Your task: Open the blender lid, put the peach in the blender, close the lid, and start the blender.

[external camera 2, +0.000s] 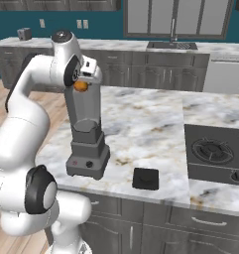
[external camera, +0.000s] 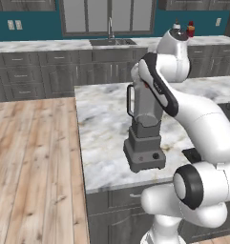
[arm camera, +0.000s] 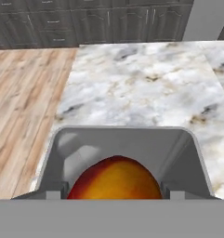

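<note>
The blender [external camera 2: 86, 149] stands near the front left of the island counter, its grey jar [external camera: 146, 107] open at the top. Just above the jar's rim my gripper [external camera 2: 82, 87] is shut on the peach [external camera 2: 81, 86], an orange-yellow fruit with a red blush. In the hand view the peach [arm camera: 115, 179] sits between my fingertips, and the jar's open mouth [arm camera: 125, 139] lies right under it. The blender lid [external camera 2: 145, 178], a flat dark square, lies on the counter to the right of the blender base, also visible as a dark corner [external camera: 192, 154] beside my arm.
A cooktop [external camera 2: 215, 153] is set into the island counter [external camera 2: 141, 124] to the right. A sink [external camera 2: 171, 45] and grey cabinets line the back wall. Wooden floor [external camera: 35, 167] runs along the island's left edge.
</note>
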